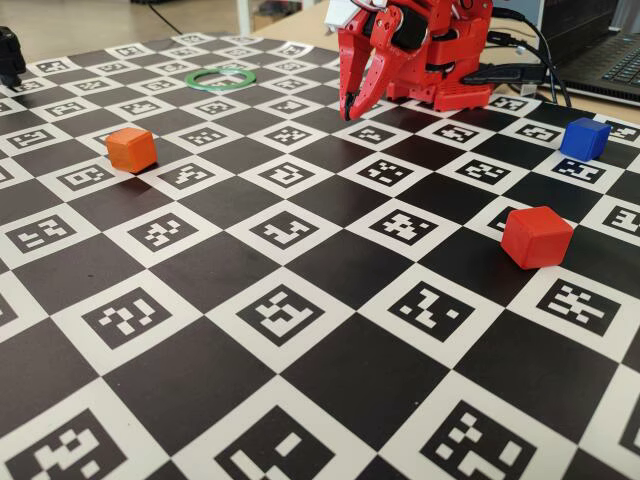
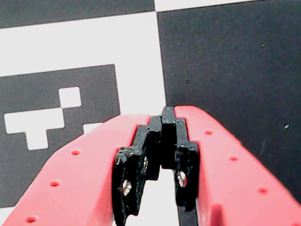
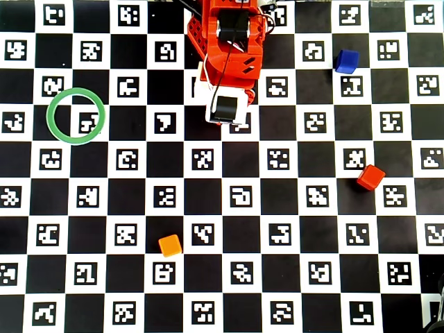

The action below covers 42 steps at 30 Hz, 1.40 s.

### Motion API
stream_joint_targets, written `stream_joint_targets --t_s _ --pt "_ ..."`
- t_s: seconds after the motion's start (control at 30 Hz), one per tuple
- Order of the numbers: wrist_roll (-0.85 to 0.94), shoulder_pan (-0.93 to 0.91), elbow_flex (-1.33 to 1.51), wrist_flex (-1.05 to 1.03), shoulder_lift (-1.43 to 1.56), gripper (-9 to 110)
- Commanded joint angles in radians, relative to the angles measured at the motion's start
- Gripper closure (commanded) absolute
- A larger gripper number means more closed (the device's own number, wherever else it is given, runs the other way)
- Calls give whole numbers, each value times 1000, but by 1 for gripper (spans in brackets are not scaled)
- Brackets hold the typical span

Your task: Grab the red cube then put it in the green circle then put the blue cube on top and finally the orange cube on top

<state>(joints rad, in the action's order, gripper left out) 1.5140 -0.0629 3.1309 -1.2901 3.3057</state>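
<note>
A black-and-white checkered mat (image 1: 300, 330) printed with square markers covers the bench; beyond its far edge in the fixed view a laptop (image 1: 610, 60) and dark cables (image 1: 520, 60) sit at the upper right.

The arm (image 3: 229, 48) is folded near its base at the top centre of the overhead view; its jaws (image 2: 162, 141) are pressed together with nothing between them, the tips pointing down at the mat, as the wrist view shows; in the fixed view the jaws (image 1: 352, 105) hang just above the board at upper centre.

The step in hand is, by my judgement, the first one: fetching the red cube (image 3: 371, 177), which lies at centre right of the overhead view and right of centre in the fixed view (image 1: 537, 237), well apart from the arm; nothing is in the ring yet.

To do it well, the jaws should open wide before descending, swing over the cube, line their faces with two flat sides since it sits turned relative to the squares, and close low on its body; a corner grip risks a twist or slip.

Counted: one red cube; one blue cube (image 3: 346, 61) at upper right of the overhead view; one orange cube (image 3: 170, 245) at lower centre left; one green circle (image 3: 76, 116) at the left, its centre bare.
</note>
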Motion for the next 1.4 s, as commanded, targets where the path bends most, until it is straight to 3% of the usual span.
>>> stream_joint_targets --t_s 0.0,0.2,0.33,0.6,0.87,1.2,1.37 --pt "15 6 55 -66 52 107" --pt "-5 12 55 -38 52 107" --pt "-77 40 9 92 -44 107" --pt "-393 87 -380 173 -402 107" --pt "-578 150 -796 38 -762 105" --pt "-834 324 -1241 -170 -1157 92" --pt "-1081 399 -1373 -201 -1252 75"
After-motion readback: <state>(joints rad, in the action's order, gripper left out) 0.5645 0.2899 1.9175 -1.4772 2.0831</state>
